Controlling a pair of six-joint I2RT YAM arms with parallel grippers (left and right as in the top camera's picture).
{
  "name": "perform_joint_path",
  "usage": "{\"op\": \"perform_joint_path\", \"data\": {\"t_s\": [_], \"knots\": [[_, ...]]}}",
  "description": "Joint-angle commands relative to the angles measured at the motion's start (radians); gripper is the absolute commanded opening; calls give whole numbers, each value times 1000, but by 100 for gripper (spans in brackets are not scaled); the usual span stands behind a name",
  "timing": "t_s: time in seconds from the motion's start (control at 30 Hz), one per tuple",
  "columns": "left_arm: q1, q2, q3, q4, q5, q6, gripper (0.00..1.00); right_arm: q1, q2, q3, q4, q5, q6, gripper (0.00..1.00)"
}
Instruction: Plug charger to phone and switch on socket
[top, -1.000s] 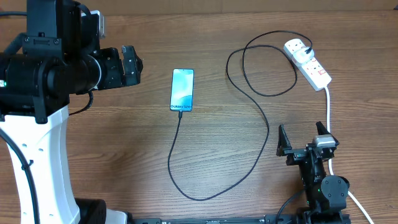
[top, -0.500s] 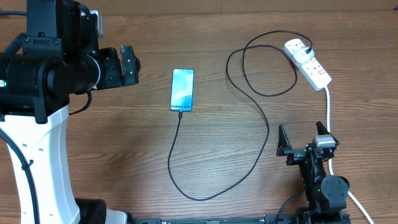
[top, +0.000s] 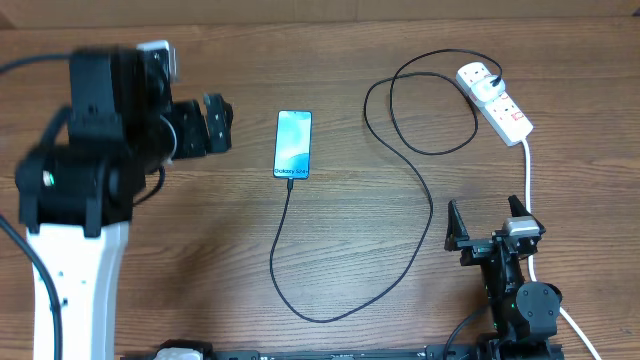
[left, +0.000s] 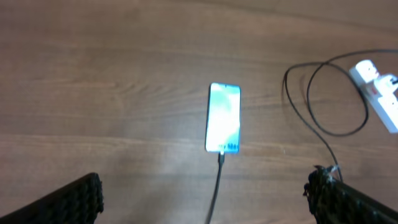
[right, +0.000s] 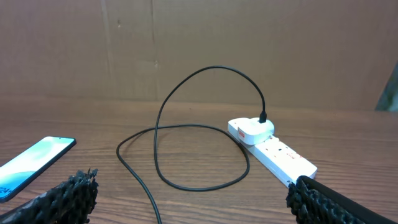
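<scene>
left claw (top: 213, 122): wide, empty, near phone (top: 293, 145)
right claw (top: 483, 215): wide, empty, white cord (top: 527, 175) just beside
charger (top: 420, 190): we see loops across surface (top: 350, 60) between phone and socket (top: 497, 103)

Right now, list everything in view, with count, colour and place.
phone: one, light blue screen lit, flat at mid table
charger cable: one, black, runs in loops from the phone's near short edge to the adapter
adapter: one, white, seated in the strip's far end
power strip: one, white with red switches, far right
cord: one, thick white, runs from the strip toward the right arm
table: one, brown wood
left fingers: one pair, black, open, left of the phone
right fingers: one pair, black, open, near right
</scene>
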Motion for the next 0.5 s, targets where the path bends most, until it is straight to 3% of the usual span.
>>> {"op": "perform_joint_path", "data": {"t_s": [0.0,0.23,0.47], "knots": [[-6,-117,-151,91,0,31,99,-2,-12,-10,6,6,3,100],[28,-353,-485,351,-2,30,99,-2,-12,-10,6,6,3,100],[41,-630,-782,497,-29,31,100,-2,-12,-10,6,6,3,100]]}}
